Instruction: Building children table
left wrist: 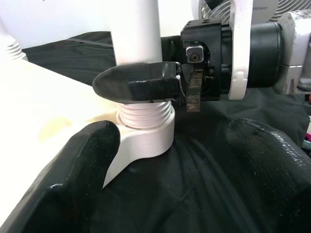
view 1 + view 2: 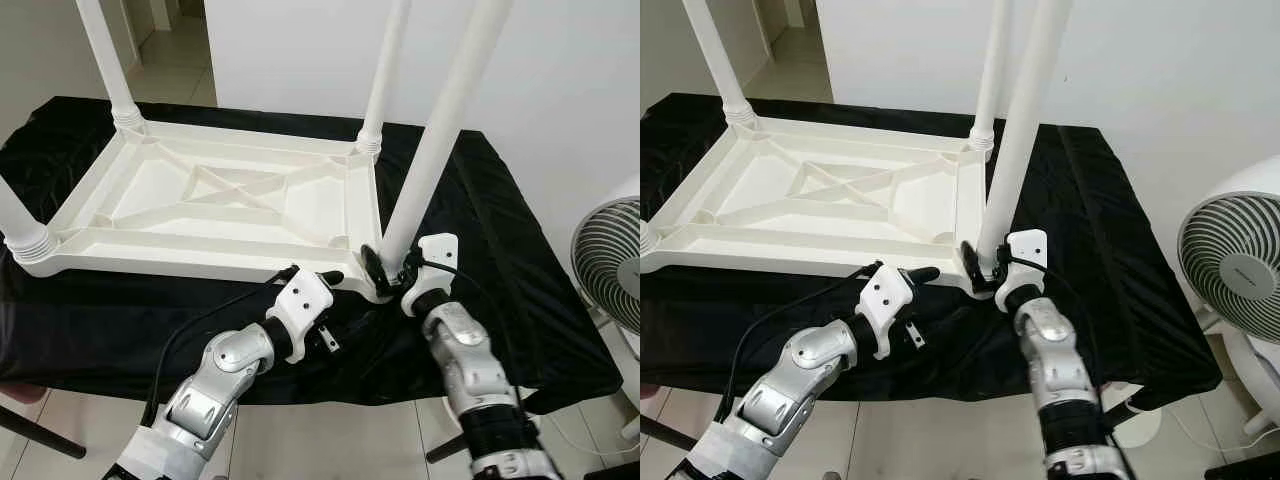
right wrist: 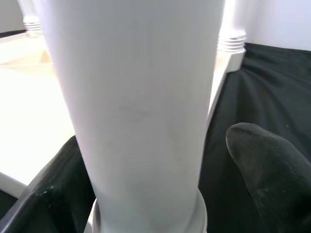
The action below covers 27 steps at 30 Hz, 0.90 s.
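R gripper (image 2: 388,272) open around near-right leg (image 2: 440,130) just above its threaded base, one finger each side of the tube; wrist view: leg (image 3: 141,107) sits between the two black fingers (image 3: 272,179), with a clear gap to the right one. The leg tilts, top leaning to robot's right and cut off by frame top. Threaded end sits in corner socket (image 1: 146,131) of the upside-down white tabletop (image 2: 215,195); can't tell how far screwed in, R finger (image 1: 138,82) hides part of the joint.

L gripper (image 2: 322,280) fingers spread apart, holding nothing, at tabletop's near edge just left of that corner; whether the fingers touch the rim is unclear. L wrist view: its fingertips (image 1: 63,170) blurred, close to lens, one over the white rim, one over black cloth (image 2: 500,250).

R forearm comes up from bottom right, wrist bent inward toward leg. L arm comes from bottom left, elbow bent, forearm angled up-right, cable looping along it.

Other 3 legs upright in their corners: far-left (image 2: 105,60), far-right (image 2: 385,70), near-left (image 2: 20,225), all cut off by frame edges. Tabletop lies ribs-up on the cloth. Fan (image 2: 610,265) at right, partly out of frame.
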Motion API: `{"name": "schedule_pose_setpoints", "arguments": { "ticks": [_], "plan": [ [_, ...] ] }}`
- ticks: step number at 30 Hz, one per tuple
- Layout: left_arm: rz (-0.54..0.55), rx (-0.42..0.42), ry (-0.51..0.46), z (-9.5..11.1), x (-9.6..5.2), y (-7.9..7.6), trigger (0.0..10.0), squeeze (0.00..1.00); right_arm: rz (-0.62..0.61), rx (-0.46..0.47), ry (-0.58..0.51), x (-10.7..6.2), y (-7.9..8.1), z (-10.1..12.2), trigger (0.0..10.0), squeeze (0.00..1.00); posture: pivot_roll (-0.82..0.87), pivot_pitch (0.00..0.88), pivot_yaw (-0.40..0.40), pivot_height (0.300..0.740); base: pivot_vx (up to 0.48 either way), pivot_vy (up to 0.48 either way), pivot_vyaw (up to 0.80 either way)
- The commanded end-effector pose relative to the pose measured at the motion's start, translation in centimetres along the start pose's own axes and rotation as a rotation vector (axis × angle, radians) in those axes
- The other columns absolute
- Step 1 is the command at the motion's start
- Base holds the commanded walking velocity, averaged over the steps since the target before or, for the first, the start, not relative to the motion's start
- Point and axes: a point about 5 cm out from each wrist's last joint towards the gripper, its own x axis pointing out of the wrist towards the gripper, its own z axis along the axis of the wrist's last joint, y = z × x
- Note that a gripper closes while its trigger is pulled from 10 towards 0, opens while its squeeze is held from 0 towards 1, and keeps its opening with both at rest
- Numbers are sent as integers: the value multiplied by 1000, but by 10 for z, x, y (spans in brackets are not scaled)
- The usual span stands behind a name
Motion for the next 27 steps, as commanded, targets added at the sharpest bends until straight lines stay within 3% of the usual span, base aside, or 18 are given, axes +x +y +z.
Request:
{"name": "schedule_pose_setpoints", "arguments": {
  "ticks": [1, 4, 10, 11, 12, 13, 14, 27],
  "plan": [
    [-61, -1, 3, 1, 1, -4, 10000, 0, 75, -13, -9, 4, -1, 2, 10000, 0, 84, 47, -52, 740, 0, 0, 0],
    [-57, 3, 0, 2, 2, -2, 10000, 0, 207, -32, -16, 16, -2, 8, 10000, 0, 94, 48, -52, 740, 0, 0, 0],
    [-49, 5, 0, 3, 1, 0, 10000, 0, 261, -59, -11, 22, -3, 10, 10000, 0, 96, 48, -52, 740, 0, 0, 0],
    [-46, 5, 0, 3, 0, 0, 10000, 0, 289, -53, -1, 24, -4, 10, 6039, 0, 108, 50, -58, 740, 0, 0, 0],
    [-46, 5, 0, 3, 0, 0, 10000, 0, 289, -53, -1, 24, -4, 10, 6039, 0, 108, 50, -58, 740, 0, 0, 0],
    [-42, 5, 3, 2, -1, 0, 10000, 0, 307, -52, 10, 25, -4, 8, 392, 0, 111, 52, -60, 740, 0, 0, 0],
    [-37, 5, 6, 2, -2, 0, 10000, 0, 333, -61, 34, 25, -6, 3, 0, 0, 115, 53, -63, 740, 0, 0, 0],
    [-31, 7, 4, 2, -3, 1, 10000, 0, 353, -50, 57, 20, -9, -6, 0, 0, 111, 54, -58, 740, 0, 0, 0]
  ]
}}
